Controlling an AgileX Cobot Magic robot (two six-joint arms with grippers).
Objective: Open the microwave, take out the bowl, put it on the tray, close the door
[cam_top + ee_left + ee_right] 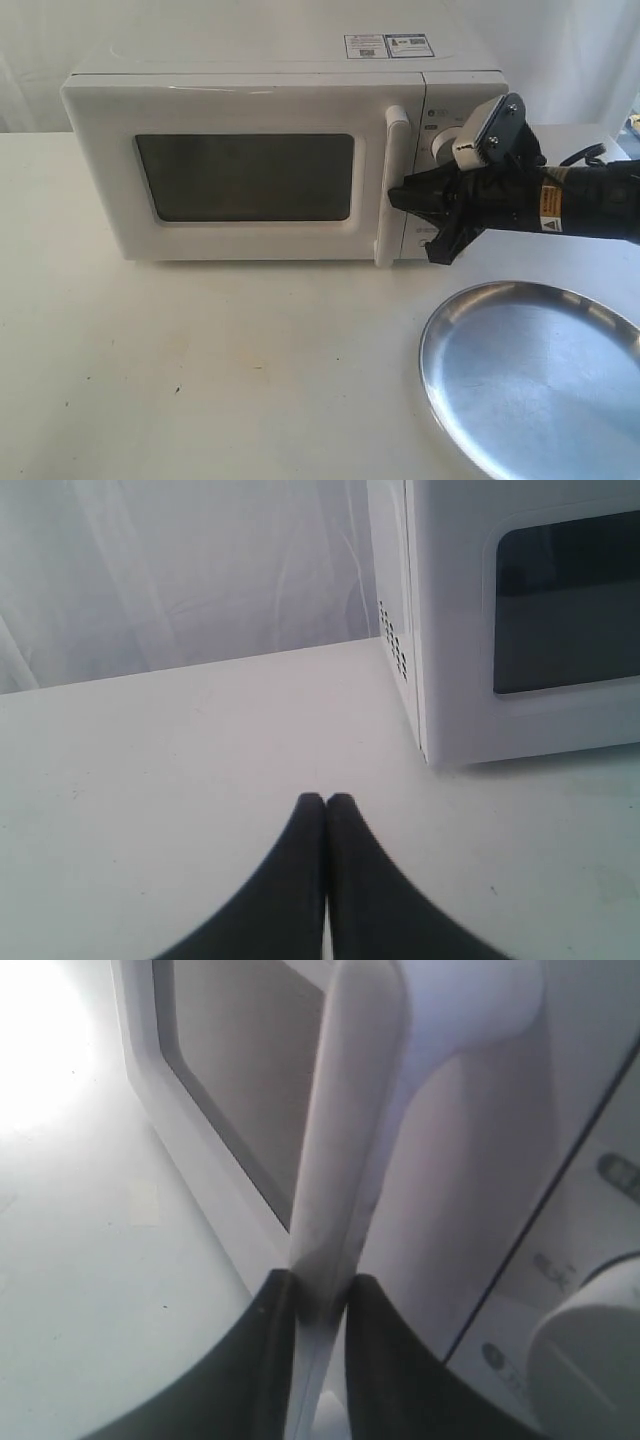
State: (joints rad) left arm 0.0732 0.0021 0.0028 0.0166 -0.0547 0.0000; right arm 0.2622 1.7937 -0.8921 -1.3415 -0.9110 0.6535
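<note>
The white microwave (260, 90) stands at the back of the table with its door (250, 178) closed. My right gripper (400, 195) is shut on the door's vertical bar handle (392, 150); in the right wrist view the handle (345, 1140) runs between the two black fingers (270, 1360) of the gripper (320, 1290). The silver tray (530, 380) lies at the front right of the table. My left gripper (326, 798) is shut on nothing, well away from the microwave's corner (420, 680). The bowl is hidden.
White tabletop (200, 370) stretches in front of the microwave. A white curtain (180, 570) hangs behind. A round dial (590, 1360) sits on the control panel close to my right gripper. The right arm (590, 200) reaches in over the tray's far side.
</note>
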